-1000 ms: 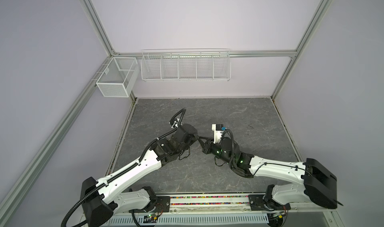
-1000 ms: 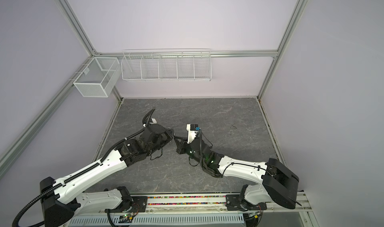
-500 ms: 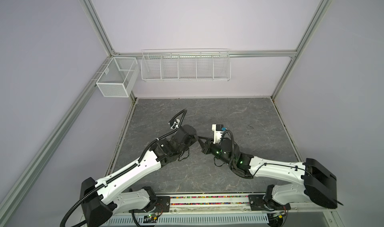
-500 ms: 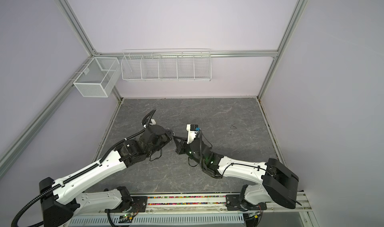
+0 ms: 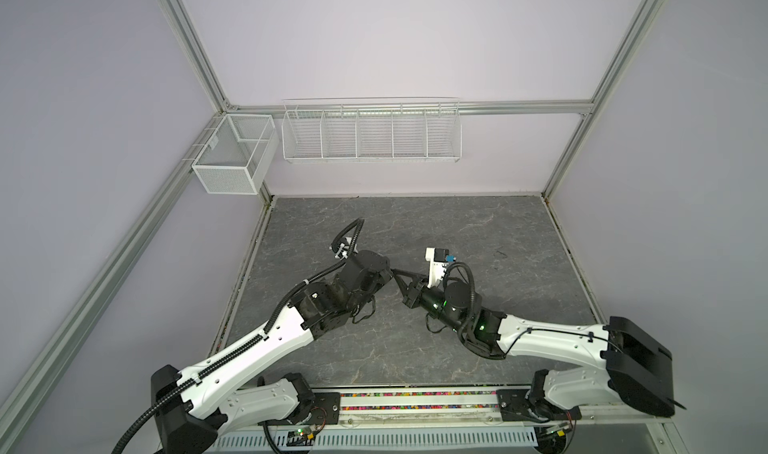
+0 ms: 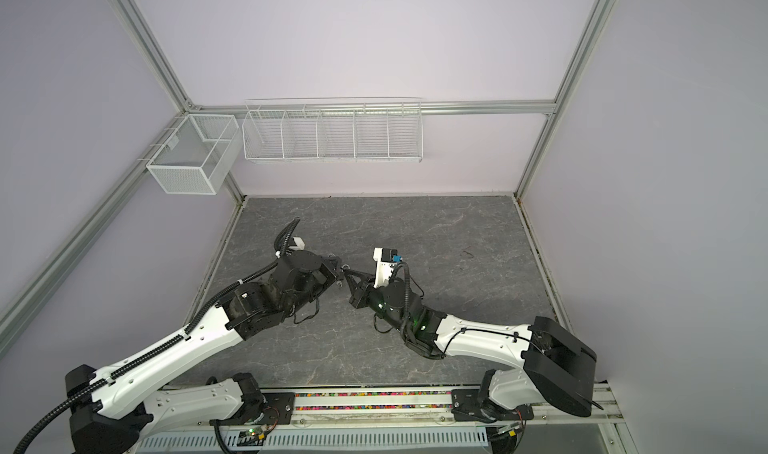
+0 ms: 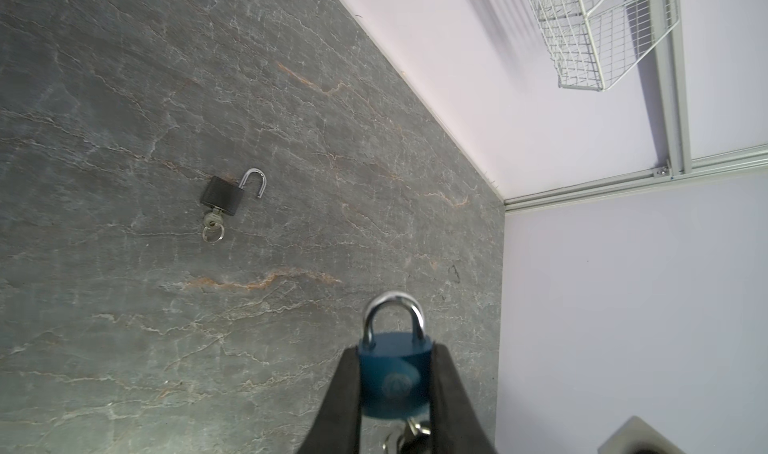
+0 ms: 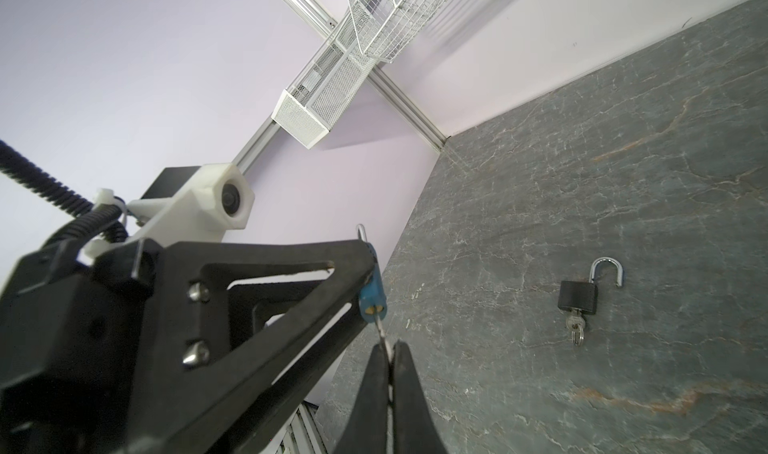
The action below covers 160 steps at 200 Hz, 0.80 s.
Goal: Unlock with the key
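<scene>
The left arm has drawn back a little to the left in the last second. Both arms sit nearly as before, the left one reaching in from 8 o'clock and the right from 4 o'clock, with their tips meeting near the middle of the desk.

- The left gripper is clamped narrow on the blue padlock, one finger on each side edge of the body. It's held clear of the desk.
- The shackle looks seated on both legs, so I'd call it not yet unlocked.
- The right gripper is pinched shut on the key, and the blade is already in the keyway.
- A black padlock lies on the desk, already open with its own key in it. Ignore it. It's mostly hidden in both top views.

For the turn:
- Roll the right wrist about the key's own axis, with no sideways load.
- Keep the left clamp rigid as counter-torque.
- The pinch area on the key is small, so expect slip. Go slowly and watch the shackle for a pop.
- Don't pull the key out while turning.
</scene>
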### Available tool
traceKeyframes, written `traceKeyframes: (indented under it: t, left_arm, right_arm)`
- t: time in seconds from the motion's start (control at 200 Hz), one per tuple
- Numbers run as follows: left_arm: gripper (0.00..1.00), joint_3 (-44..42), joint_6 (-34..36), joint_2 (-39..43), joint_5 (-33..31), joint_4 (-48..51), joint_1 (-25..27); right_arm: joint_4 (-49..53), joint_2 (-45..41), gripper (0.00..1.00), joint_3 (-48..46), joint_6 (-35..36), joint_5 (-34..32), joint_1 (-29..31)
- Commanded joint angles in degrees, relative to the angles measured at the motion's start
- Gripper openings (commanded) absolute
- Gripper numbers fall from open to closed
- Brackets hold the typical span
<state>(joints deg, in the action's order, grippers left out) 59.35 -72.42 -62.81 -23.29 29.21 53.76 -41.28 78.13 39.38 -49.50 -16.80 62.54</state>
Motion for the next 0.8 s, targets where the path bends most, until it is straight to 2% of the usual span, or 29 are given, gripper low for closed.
traceKeyframes:
  t: [0.0,0.195,0.31,0.38,0.465,0.605,0.795]
  left_arm:
    - [0.0,0.0,-3.2,0.3,-0.4,-4.1,0.3]
    - [0.0,1.3,-3.2,0.1,-1.5,-4.7,0.4]
    - [0.0,1.8,-2.8,-0.7,0.9,-5.6,0.4]
    - [0.0,4.2,-0.6,-1.7,0.1,-1.3,0.5]
    - [0.0,6.1,0.4,-2.5,-0.9,4.0,0.5]
    - [0.0,3.3,-1.0,-2.0,1.7,-0.5,0.5]
    - [0.0,5.4,0.8,-3.5,1.6,2.6,1.4]
  right_arm:
    - [-6.7,1.6,0.06,-1.1,2.9,-0.5,0.9]
    - [-7.2,1.9,0.06,-0.4,5.1,-2.4,1.2]
    - [-7.8,1.9,0.06,0.5,8.8,-4.0,1.7]
    - [-7.0,0.6,0.06,0.6,10.2,-4.7,1.6]
    - [-5.6,-0.4,0.06,1.4,11.5,-2.4,1.6]
    - [-8.0,0.2,0.06,1.7,11.8,0.2,1.5]
    - [-7.5,-1.0,0.06,2.5,9.8,2.7,-0.3]
